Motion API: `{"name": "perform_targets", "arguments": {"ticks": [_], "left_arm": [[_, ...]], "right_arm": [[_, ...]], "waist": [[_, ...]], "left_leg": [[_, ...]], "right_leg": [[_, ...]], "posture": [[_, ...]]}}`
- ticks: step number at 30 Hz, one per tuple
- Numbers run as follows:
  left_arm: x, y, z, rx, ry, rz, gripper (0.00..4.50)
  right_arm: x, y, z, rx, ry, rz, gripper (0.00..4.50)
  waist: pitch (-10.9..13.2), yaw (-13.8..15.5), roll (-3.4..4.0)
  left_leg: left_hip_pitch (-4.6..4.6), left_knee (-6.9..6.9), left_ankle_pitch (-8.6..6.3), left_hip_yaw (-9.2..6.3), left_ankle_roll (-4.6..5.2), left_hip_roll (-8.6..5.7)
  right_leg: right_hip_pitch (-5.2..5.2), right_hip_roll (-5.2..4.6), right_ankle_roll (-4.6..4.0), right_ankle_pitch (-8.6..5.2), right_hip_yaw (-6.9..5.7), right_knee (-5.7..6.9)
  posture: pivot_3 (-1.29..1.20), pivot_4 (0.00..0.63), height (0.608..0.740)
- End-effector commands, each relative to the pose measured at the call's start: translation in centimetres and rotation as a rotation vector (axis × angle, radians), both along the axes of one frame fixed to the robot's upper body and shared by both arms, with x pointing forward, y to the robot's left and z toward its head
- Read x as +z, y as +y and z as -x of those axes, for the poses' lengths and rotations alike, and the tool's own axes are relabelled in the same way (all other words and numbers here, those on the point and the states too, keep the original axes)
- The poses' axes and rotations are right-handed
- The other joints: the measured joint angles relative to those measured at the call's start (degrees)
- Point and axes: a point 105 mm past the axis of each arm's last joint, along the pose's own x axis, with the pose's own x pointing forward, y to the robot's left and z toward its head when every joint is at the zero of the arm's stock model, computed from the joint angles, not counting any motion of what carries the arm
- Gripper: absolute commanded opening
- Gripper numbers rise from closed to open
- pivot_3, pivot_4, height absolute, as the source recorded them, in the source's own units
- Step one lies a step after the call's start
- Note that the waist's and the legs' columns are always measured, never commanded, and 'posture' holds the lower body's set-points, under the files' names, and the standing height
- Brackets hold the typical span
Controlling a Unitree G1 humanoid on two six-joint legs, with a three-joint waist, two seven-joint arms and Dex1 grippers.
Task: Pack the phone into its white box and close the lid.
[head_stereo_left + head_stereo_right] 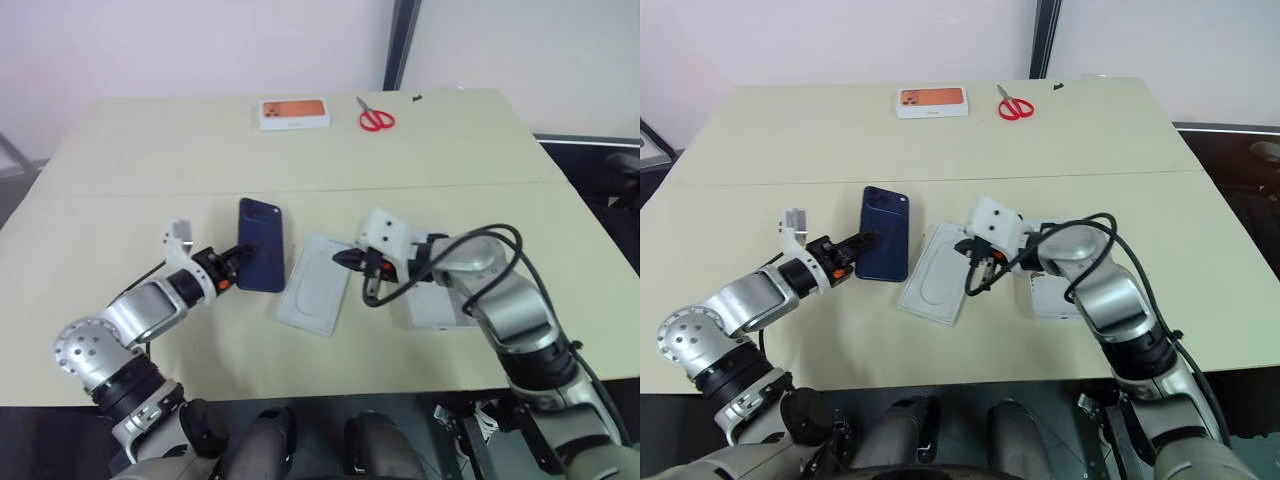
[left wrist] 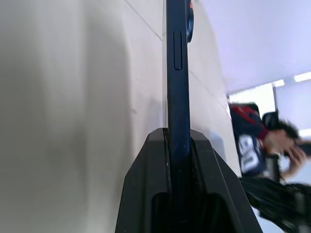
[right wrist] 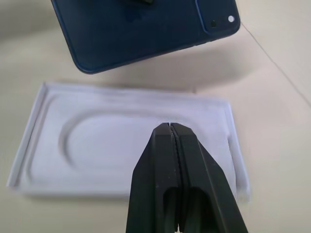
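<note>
The dark navy phone [image 1: 266, 250] is clamped at its long left edge by my left gripper [image 1: 243, 257], and seems to hang just above the table. In the left wrist view the phone [image 2: 177, 97] stands edge-on between the black fingers [image 2: 209, 184]. My right gripper [image 1: 343, 259] is shut on nothing and hovers over the flat white insert [image 1: 312, 292] with its oval imprint, just right of the phone. A white rectangular piece [image 1: 437, 312] lies mostly hidden under my right forearm. I cannot tell whether it is the white box or the lid.
A small box with an orange picture [image 1: 294, 112] and red scissors [image 1: 376, 118] lie at the table's far edge. A seam [image 1: 120, 194] crosses the table behind the phone. A person [image 2: 252, 145] sits in the background of the left wrist view.
</note>
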Motion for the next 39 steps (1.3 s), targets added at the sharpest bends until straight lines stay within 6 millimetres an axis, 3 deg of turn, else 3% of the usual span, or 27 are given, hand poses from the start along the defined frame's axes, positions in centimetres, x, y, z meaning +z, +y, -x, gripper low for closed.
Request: {"name": "perform_targets", "arguments": {"ticks": [1,7,14,23,35,39], "left_arm": [[0.4,-2.6,0.4,-0.109,-0.022,-0.027,0.02],[-0.8,-5.0,0.3,-0.202,0.036,-0.046,0.02],[-1.3,-6.3,0.3,-0.27,0.06,-0.064,0.02],[-1.3,-6.2,0.3,-0.279,0.046,-0.081,4.4],[2.7,-4.5,1.6,-0.33,-0.169,-0.192,4.4],[3.4,-2.7,0.8,-0.245,-0.246,-0.324,4.4]], "right_arm": [[0.6,-1.8,0.1,-0.025,-0.025,-0.057,0.0],[-0.3,-3.2,-0.1,-0.093,-0.006,-0.074,0.0],[-0.4,-3.3,-0.1,-0.115,-0.005,-0.081,0.0],[-0.7,-3.3,-0.4,-0.123,-0.008,-0.068,0.0],[-0.7,-3.2,-0.8,-0.126,-0.005,-0.063,0.0],[-0.8,-3.3,-1.2,-0.146,-0.008,-0.048,0.0]], "waist": [[0.0,-0.02,0.0],[0.0,0.0,0.0],[0.0,0.17,0.0],[-0.01,0.12,0.02],[-0.01,0.35,0.03],[-0.01,0.07,0.03]], "left_leg": [[-0.01,0.03,0.0,0.0,0.0,0.0],[-0.04,0.1,0.0,0.01,0.01,0.03],[-0.09,0.29,-0.01,0.01,0.03,0.03],[-0.08,0.3,-0.01,0.01,0.03,0.04],[-0.09,0.35,-0.02,0.01,0.04,0.04],[-0.09,0.33,-0.02,0.01,0.04,0.04]], "right_leg": [[0.0,0.01,0.0,0.0,0.01,0.02],[-0.02,0.06,0.0,0.0,0.03,0.03],[0.03,0.06,0.01,-0.01,0.02,0.03],[0.05,0.06,0.01,-0.01,0.02,0.03],[0.04,0.05,0.01,-0.01,0.04,0.06],[0.03,0.05,0.01,-0.01,0.04,0.07]], "posture": [[0.0,0.15,0.74],[0.0,0.15,0.74],[0.0,0.15,0.74],[0.0,0.15,0.74],[0.0,0.15,0.74],[0.0,0.15,0.74]]}}
